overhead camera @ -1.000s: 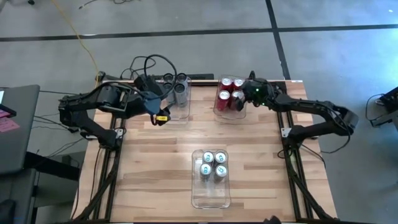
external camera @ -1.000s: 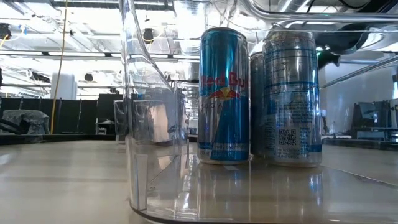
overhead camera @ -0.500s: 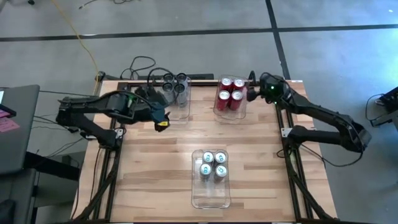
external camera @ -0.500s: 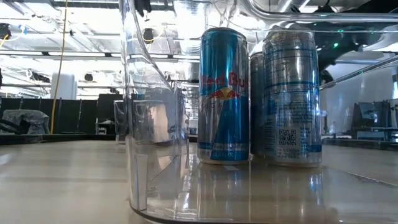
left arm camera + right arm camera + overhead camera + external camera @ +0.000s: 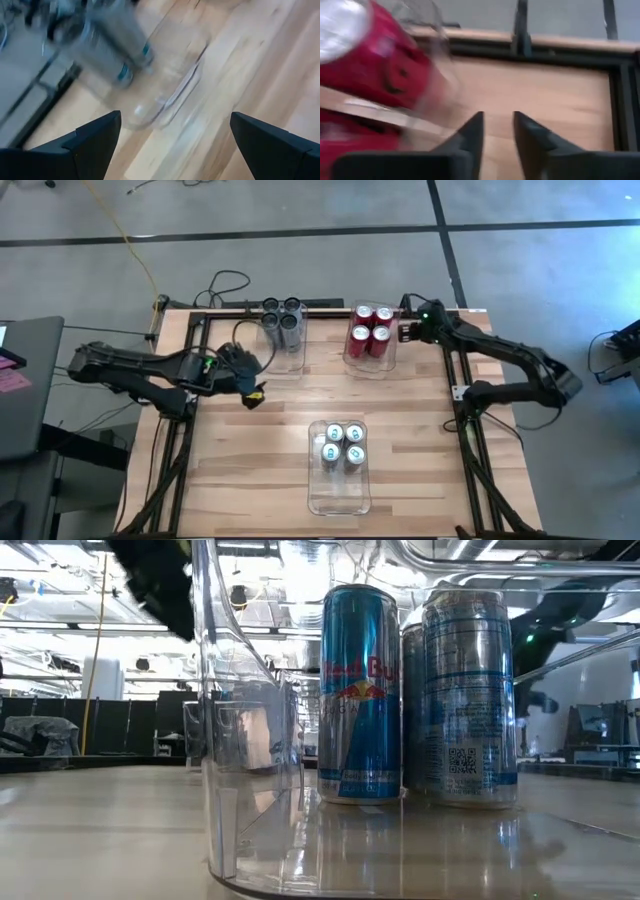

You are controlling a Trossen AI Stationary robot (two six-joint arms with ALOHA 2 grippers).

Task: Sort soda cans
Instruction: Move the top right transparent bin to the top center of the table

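Right gripper (image 5: 403,332) sits just beside the red-can bin (image 5: 370,363), on its outer side, fingers (image 5: 470,137) nearly closed with a slim gap and nothing between them, so no grasp. Left gripper (image 5: 250,380) is over bare table (image 5: 250,470) just short of the grey-can bin (image 5: 285,363), fingers (image 5: 92,140) spread wide, empty. Cans look fully sorted: four red cans (image 5: 369,327) upright in the far-right clear bin, four grey cans (image 5: 281,317) in the far-left bin, four silver-blue cans (image 5: 341,445) in the near centre bin (image 5: 338,498), packed touching in the far end of it. No loose can on the table that I can see. My read: the job is at or near the end and both arms are clearing out. To do that cleanly, pull the right gripper straight away from the bin wall rather than sweeping sideways; the red cans are very near its fingertips, and a nudge to the light plastic bin could tip tall, narrow cans. Same for the left: lift before swinging, since the grey-can bin's corner is close ahead of its open fingers. Blue cans are well apart from both grippers, no risk there. Low view shows the blue cans (image 5: 360,690) standing straight on the bin floor.
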